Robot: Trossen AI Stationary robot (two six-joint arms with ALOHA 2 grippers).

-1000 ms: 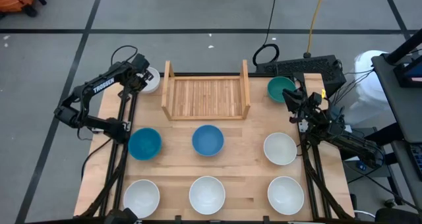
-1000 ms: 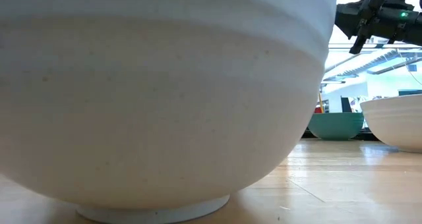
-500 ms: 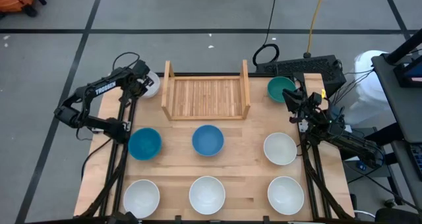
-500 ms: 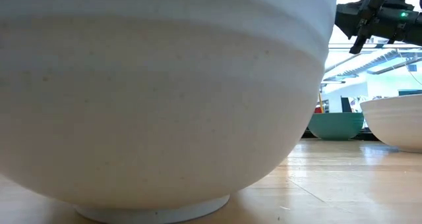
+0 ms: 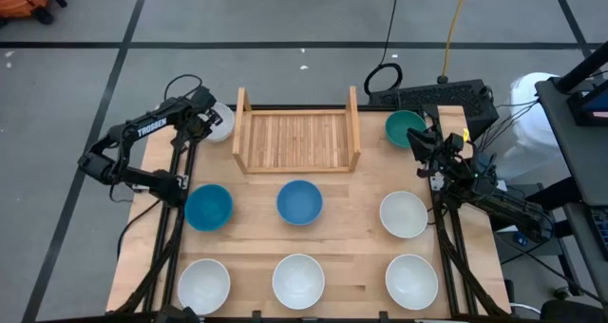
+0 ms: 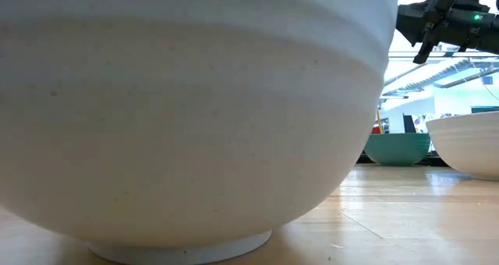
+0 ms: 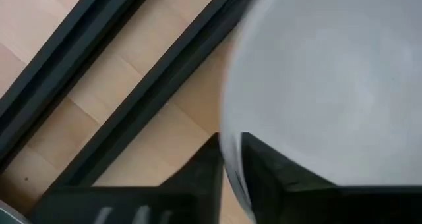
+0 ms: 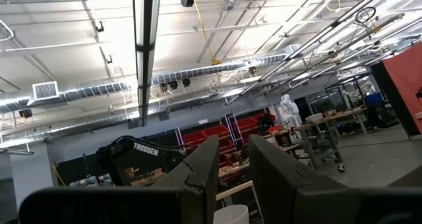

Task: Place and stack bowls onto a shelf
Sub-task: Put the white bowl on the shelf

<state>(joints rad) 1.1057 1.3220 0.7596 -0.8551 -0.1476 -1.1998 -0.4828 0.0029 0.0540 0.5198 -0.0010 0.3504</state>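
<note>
The wooden slatted shelf (image 5: 296,138) stands at the table's far middle. My left gripper (image 5: 205,120) is just left of it, at the far left corner, shut on a white bowl (image 5: 219,123). My right gripper (image 5: 424,144) hovers beside the dark green bowl (image 5: 404,125), near the far right corner, with its fingers a little apart and touching nothing. Two blue bowls (image 5: 209,207) (image 5: 299,201) and several white bowls (image 5: 404,214) (image 5: 298,280) rest on their bases on the table. My left gripper pinches the white bowl's rim (image 7: 231,155), with one finger (image 7: 267,168) inside the bowl and one (image 7: 201,174) outside. The fingers come from the table's left side, slanting down. I cannot tell whether the bowl's base is on the table.
In the low view a white bowl (image 6: 195,117) close to the camera fills most of the picture. The green bowl (image 6: 398,148) and another white bowl (image 6: 468,144) show beyond it. Dark frame rails (image 5: 177,171) run along both table sides. A black box with cables (image 5: 446,95) sits behind the far right corner.
My left gripper, with the white bowl in it, has shifted slightly toward the table's near edge and then kept still.
</note>
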